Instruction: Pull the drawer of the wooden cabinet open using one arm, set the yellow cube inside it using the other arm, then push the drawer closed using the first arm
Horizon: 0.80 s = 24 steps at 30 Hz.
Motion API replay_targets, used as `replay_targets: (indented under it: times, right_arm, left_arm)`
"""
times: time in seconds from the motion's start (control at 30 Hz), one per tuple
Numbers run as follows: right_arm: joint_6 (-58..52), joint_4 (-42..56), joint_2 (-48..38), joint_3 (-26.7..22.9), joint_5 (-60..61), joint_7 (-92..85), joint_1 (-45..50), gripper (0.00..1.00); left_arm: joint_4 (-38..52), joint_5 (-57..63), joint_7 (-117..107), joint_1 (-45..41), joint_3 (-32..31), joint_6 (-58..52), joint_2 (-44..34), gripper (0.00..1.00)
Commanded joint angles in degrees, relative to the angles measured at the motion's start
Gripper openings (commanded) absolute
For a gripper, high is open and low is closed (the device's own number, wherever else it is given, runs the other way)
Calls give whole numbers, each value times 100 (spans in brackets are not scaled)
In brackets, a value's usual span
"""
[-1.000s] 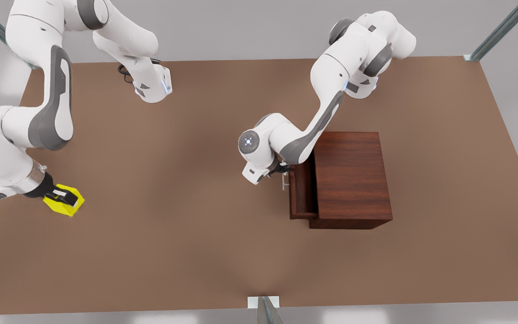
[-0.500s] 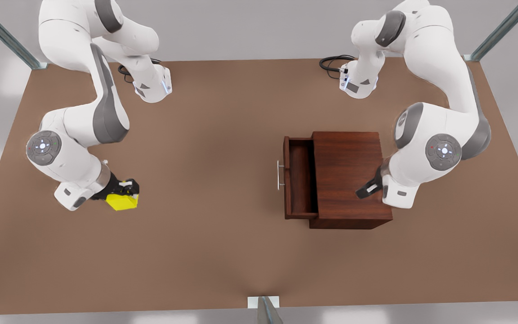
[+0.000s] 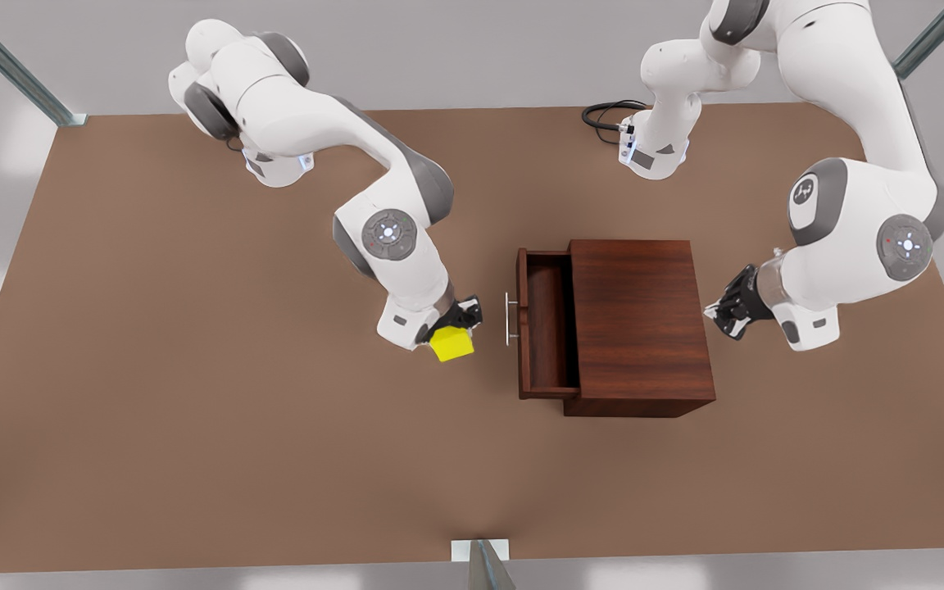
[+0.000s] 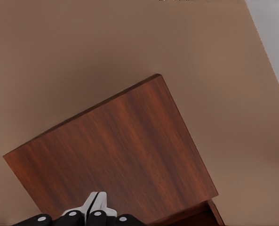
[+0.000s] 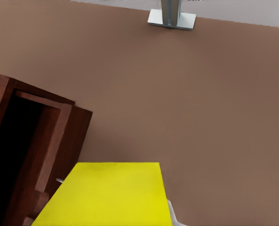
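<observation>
The wooden cabinet (image 3: 640, 319) stands right of the table's middle, its drawer (image 3: 546, 328) pulled out toward the front view's left, silver handle (image 3: 510, 319) free. My right gripper (image 3: 454, 328) is shut on the yellow cube (image 3: 451, 344), held just left of the handle and above the table. The right wrist view has the yellow cube (image 5: 106, 193) close up beside the open drawer (image 5: 40, 141). My left gripper (image 3: 718, 315) hovers by the cabinet's back edge, at the front view's right, shut on nothing. In the left wrist view the shut left gripper (image 4: 96, 202) hangs above the cabinet top (image 4: 115, 155).
A black cable (image 3: 603, 115) lies by the arm base at the back. A metal post (image 3: 484, 561) stands at the table's front edge, also the post (image 5: 172, 16) in the right wrist view. Bare brown table (image 3: 193, 410) stretches to the front view's left.
My right gripper carried the yellow cube from the table's left side to just beside the drawer handle. My left gripper left the handle and crossed over the cabinet to its back side.
</observation>
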Motion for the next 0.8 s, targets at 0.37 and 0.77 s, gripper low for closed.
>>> replay_targets:
  times: [0.37, 0.77]
  right_arm:
    - [2112, 646, 946, 131, -23, 4751, 976, 63]
    - [1287, 646, 1324, -71, -76, 4541, 1293, 73]
  left_arm:
    - [-68, 14, -2153, 21, -1, 647, 67, 21]
    - [-68, 14, -2153, 38, -1, 691, 172, 21]
